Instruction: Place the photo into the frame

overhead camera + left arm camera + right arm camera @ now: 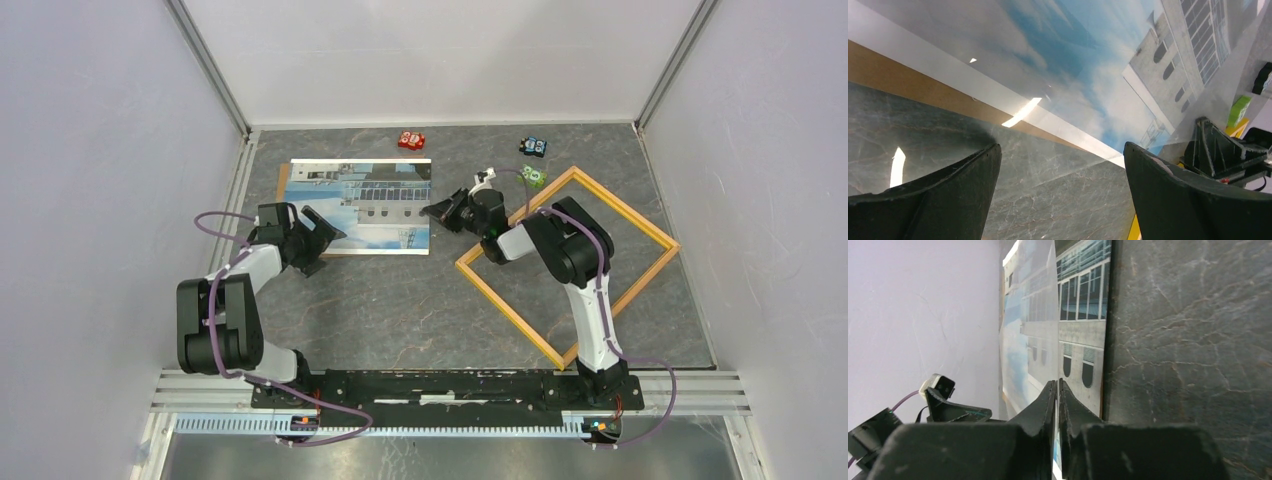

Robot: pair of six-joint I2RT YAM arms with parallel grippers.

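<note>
Where the two arms rise from the near edge of the desk [400, 310], the frame [625, 206] lies flat on the right, turned cornerwise like a diamond. Bare stone shows inside its rails, and the right arm reaches across its left part.

Farther in on the left, the left jaws stand wide apart and hold nothing. They hang low over the desk at the near-left corner of the photo [360, 200]. From the left wrist, the dark fingers [948, 195] flank bare stone.

The photo lies face up on a brown backing board [923, 82], left of the frame and apart from it. The right jaws are pinched almost together above its right edge, and the right wrist view shows the edge of a thin clear sheet between the fingers [1075, 410].

Near the far wall sit a small red object [411, 139] and a blue-black one [535, 147]. A green one [535, 178] lies just beside the frame's far corner.
</note>
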